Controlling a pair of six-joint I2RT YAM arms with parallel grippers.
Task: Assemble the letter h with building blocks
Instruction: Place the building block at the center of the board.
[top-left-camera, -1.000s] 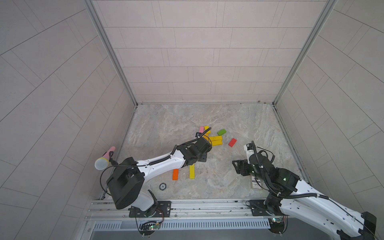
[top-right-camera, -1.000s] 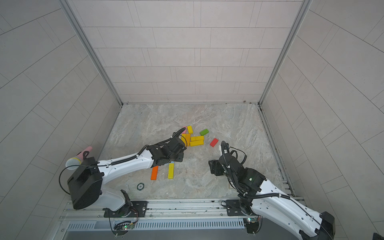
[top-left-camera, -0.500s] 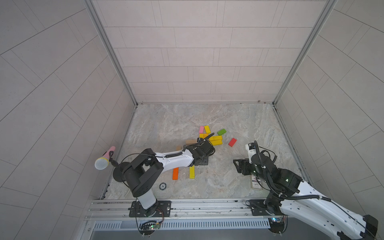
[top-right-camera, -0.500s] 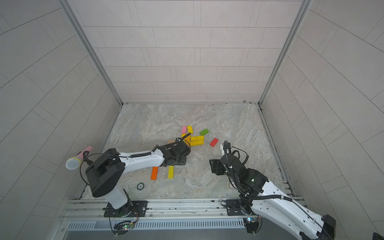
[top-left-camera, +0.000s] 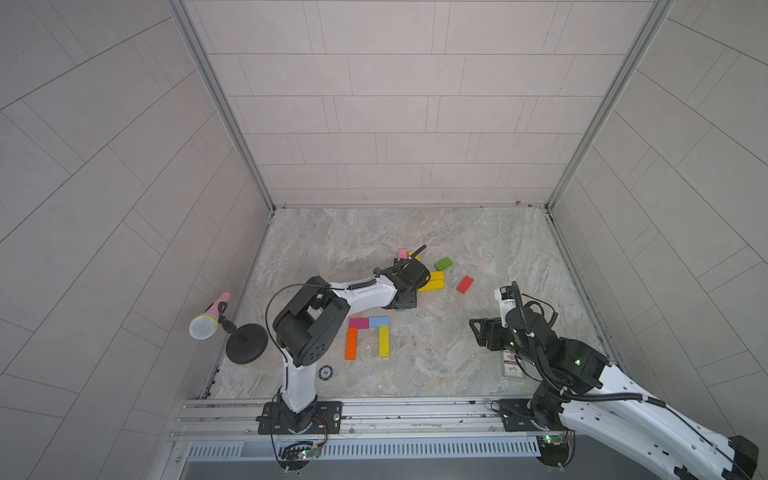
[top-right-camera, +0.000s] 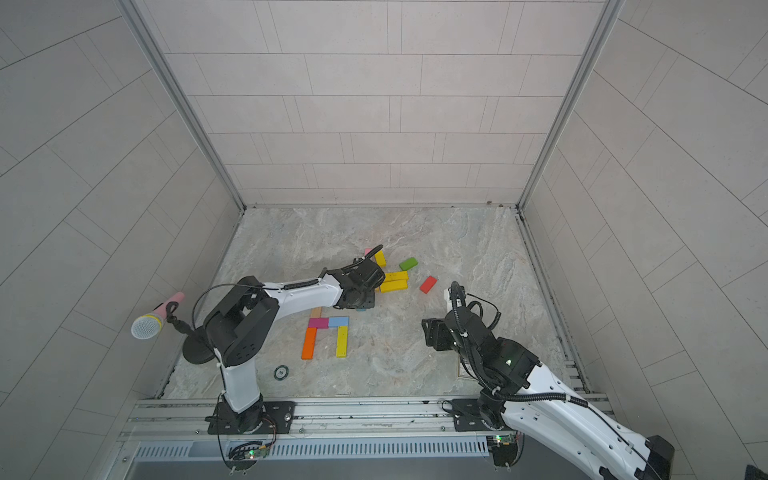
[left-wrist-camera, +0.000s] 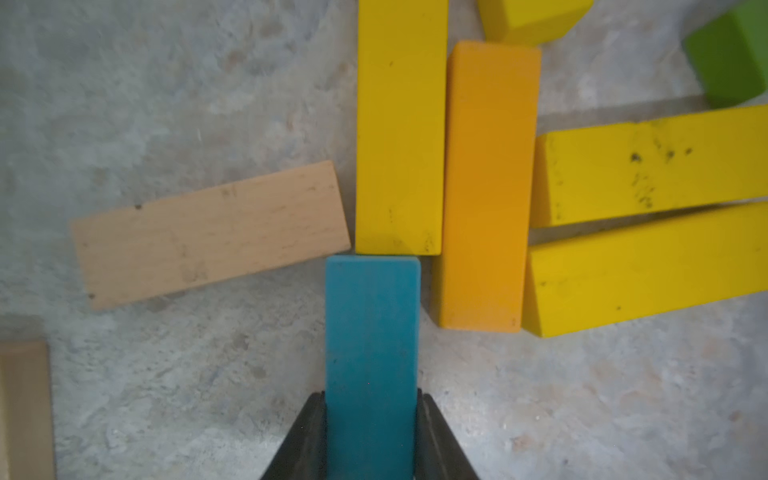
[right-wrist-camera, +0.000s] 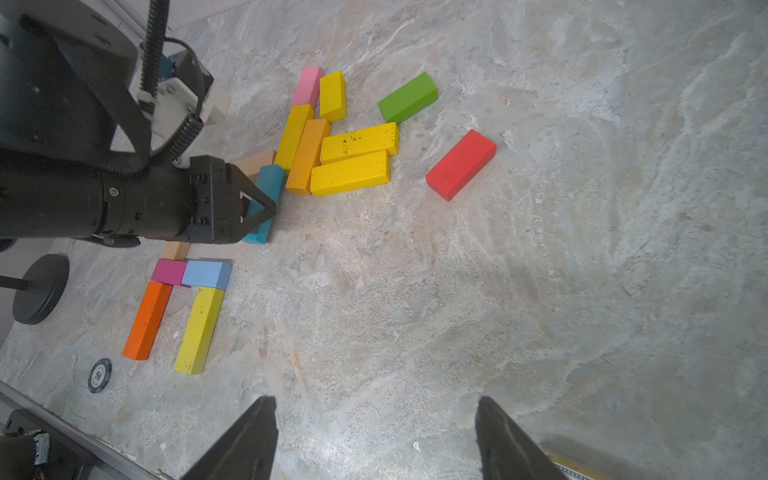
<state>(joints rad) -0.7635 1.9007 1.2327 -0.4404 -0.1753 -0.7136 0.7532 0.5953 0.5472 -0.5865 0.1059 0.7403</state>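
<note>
My left gripper is shut on the near end of a teal block. The block's far end meets a long yellow block at the pile's edge. An orange-yellow block and a plain wood block lie beside it. In both top views four blocks lie joined in front: orange, magenta, light blue and yellow. Green, red and pink blocks lie around the pile. My right gripper hovers open over bare table, well right of the blocks.
A microphone on a round black stand sits at the table's left edge. A poker chip lies near the front rail. A printed card lies under my right arm. Tiled walls enclose three sides.
My left arm's elbow has swung up and to the right, uncovering the magenta and light blue blocks, while its gripper stayed at the pile. The right arm has barely moved.
</note>
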